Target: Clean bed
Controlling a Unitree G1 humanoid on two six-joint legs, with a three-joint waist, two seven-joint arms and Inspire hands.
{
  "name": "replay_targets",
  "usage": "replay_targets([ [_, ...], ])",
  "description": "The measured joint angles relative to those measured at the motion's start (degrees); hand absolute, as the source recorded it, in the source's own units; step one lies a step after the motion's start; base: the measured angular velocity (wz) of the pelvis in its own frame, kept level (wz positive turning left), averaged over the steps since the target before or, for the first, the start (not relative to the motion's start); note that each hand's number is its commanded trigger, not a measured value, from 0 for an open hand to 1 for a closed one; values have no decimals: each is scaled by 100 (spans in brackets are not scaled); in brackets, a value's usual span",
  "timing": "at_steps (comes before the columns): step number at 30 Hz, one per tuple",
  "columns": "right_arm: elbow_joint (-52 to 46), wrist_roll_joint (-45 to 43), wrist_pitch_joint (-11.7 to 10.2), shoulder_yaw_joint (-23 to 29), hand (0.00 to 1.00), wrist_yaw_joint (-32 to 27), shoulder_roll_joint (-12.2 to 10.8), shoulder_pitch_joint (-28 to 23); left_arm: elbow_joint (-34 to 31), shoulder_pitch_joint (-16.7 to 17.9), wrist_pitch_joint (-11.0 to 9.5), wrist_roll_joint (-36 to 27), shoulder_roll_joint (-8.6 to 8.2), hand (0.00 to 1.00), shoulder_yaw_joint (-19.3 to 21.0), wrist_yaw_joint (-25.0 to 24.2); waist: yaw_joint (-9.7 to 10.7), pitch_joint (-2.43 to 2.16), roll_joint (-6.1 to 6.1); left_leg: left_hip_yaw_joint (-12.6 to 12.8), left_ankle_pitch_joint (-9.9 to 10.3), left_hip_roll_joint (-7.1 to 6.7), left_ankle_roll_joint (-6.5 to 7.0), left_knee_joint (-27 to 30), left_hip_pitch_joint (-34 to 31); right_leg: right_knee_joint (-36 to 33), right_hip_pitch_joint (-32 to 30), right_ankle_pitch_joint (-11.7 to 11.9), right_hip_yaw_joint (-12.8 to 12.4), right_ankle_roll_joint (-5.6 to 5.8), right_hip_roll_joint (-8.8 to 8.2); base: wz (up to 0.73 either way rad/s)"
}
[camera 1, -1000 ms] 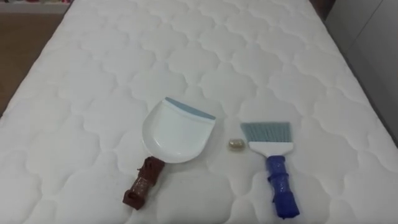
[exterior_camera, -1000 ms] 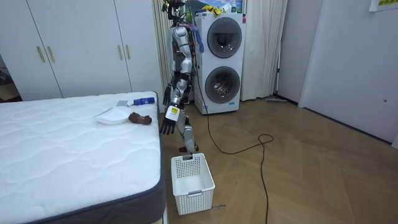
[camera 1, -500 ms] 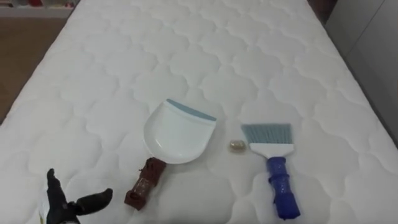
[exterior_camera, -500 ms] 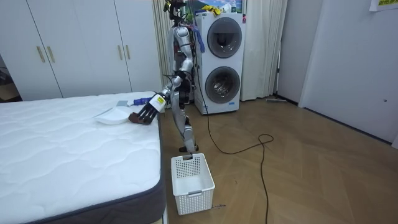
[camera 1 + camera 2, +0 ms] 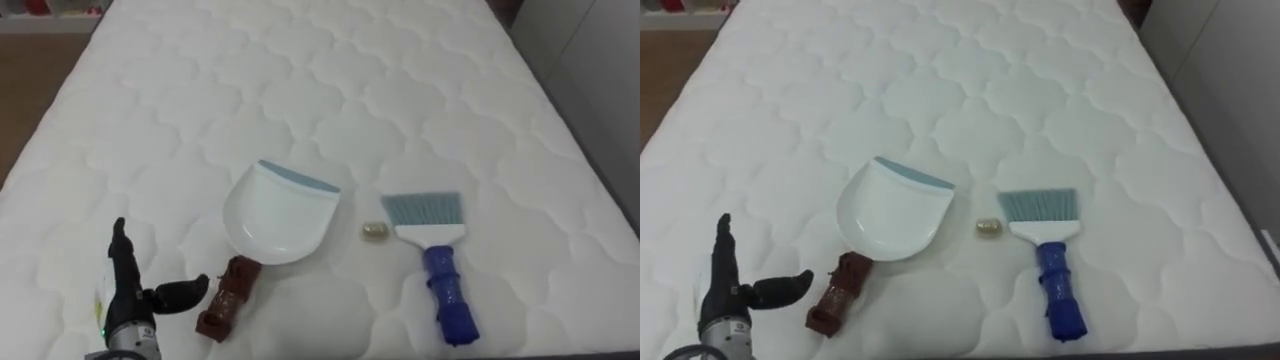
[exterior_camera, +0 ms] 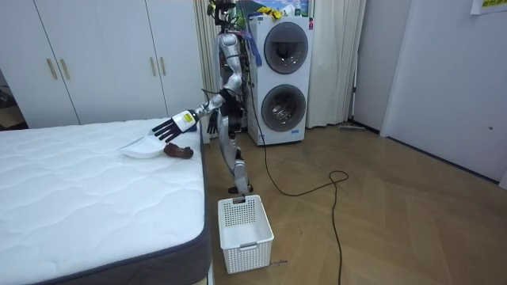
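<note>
Now the left hand hovers, fingers spread, by the dustpan handle, likely lining up a grab. Crumb lies on the bed just right of the dustpan, brush beyond, ready for sweeping.

no text, number or sign can be read.
in the room view, a pale sheet on the wall at the upper right edge of the frame and a colourful box on top of the stacked washing machines at upper centre carry print or pictures, but all of it is too small to make out.
</note>
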State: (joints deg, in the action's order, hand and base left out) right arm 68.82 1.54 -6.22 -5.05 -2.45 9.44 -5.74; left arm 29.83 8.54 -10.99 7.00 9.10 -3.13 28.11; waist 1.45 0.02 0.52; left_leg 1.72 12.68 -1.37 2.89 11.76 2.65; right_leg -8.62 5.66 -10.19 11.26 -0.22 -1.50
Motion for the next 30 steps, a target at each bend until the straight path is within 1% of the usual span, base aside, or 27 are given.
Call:
replay_targets([
  [5, -9, -25, 0, 0, 0, 4, 30, 9, 116, -157, 1, 13, 0, 0, -31, -12, 40, 2, -23, 13, 0, 6, 0, 6, -59, -13, -85, 0, -5, -1, 3, -1],
  [10, -58, -13, 1, -2, 0, -7, 34, 10, 116, -261, 14, 220, 0, 0, -49, -12, 68, 5, -30, 59, 0, 5, 0, 54, -176, -14, -195, 1, -29, 0, -8, -2],
  [12, -96, 46, 2, -29, 0, -6, 42, 14, 168, -364, 14, 217, 0, 0, -60, -11, 127, 6, -30, 56, -1, 6, 1, 67, -238, -18, -255, 1, -27, 1, -26, 0],
  [15, -102, 45, 1, -40, 0, -6, 62, 24, 467, -584, 13, 216, 7, 0, -171, -2, 147, 20, -53, 57, -2, 6, 2, 76, -292, -18, -302, 1, -28, 0, -27, 0],
  [19, -92, 42, -2, -40, 0, -5, 75, 40, 742, -793, -10, 223, 3, 0, -282, -1, 184, 24, -51, 59, -3, 12, 1, 93, -414, -43, -433, 4, -34, -4, -26, 0],
  [21, 8, 81, -1, -46, 0, -7, 76, 140, 1073, -918, -16, 222, -2, 0, -289, 22, 223, 35, -46, 60, -3, 14, 2, 92, -445, -63, -473, 3, -30, -4, -23, 0],
  [23, 54, 135, 0, -53, 0, -7, 72, 170, 1253, -961, -16, 216, -1, 0, -351, 32, 278, 42, -36, 61, -3, 11, 2, 91, -454, -62, -481, 3, -27, -3, -14, 0],
  [25, 60, 206, 2, -113, 0, -9, 75, 182, 1441, -1028, -18, 215, -2, 0, -426, 33, 289, 43, -32, 61, -3, 9, 2, 93, -504, -85, -536, 3, -27, -3, -20, 0],
  [26, 60, 257, 4, -174, 0, -13, 75, 199, 1535, -1072, -18, 213, 0, 0, -441, 33, 298, 57, -22, 63, -7, 10, 7, 92, -538, -109, -584, 3, -26, -3, -24, 0],
  [30, 61, 279, 5, -278, 0, -49, 84, 241, 1545, -1089, -18, 212, -1, 0, -499, 33, 302, 63, 0, 85, -13, 5, 17, 107, -638, -117, -681, 3, -25, -3, -26, 0],
])
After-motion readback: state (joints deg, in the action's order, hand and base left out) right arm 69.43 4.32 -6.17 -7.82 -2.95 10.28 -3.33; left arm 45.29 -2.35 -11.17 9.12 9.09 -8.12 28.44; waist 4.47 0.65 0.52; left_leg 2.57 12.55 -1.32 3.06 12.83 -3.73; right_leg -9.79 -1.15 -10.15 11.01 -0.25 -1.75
